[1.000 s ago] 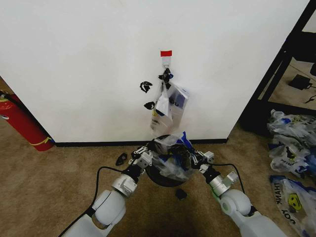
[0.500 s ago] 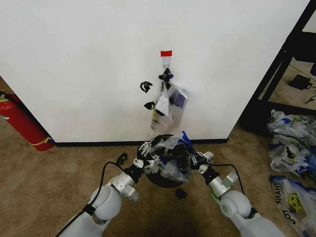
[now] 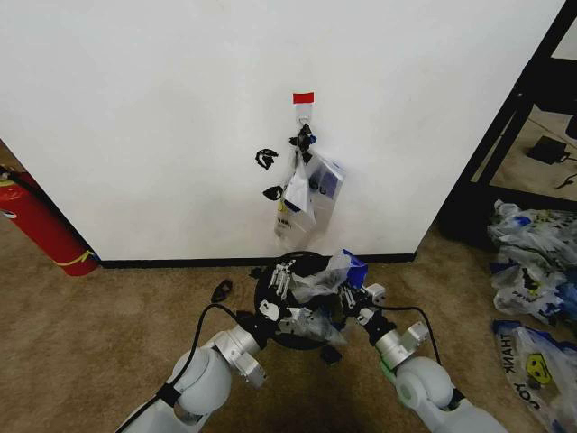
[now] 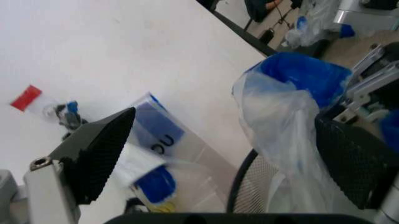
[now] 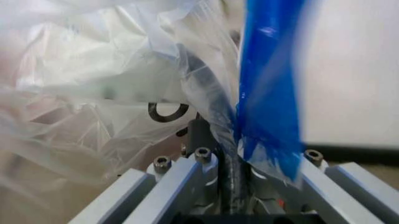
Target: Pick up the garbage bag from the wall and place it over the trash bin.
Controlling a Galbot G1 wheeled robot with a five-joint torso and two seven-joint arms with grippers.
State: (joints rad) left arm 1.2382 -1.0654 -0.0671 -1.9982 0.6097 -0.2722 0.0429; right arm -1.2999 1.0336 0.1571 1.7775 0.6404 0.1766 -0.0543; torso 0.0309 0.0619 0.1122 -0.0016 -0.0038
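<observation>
Left gripper [image 3: 285,276] now spread, released from garbage bag [image 3: 326,272].

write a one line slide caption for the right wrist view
Right end effector shut on the garbage bag, pinching its blue handle.

The trash bin [image 3: 302,311] stands on the carpet between the left gripper [image 3: 275,298] and the right gripper [image 3: 347,298], just before the wall [image 3: 162,126]. The garbage bag [image 3: 326,275] lies over the bin's rim beside the right gripper. Beyond both grippers, a bunch of bags [image 3: 306,194] hangs on the wall.
</observation>
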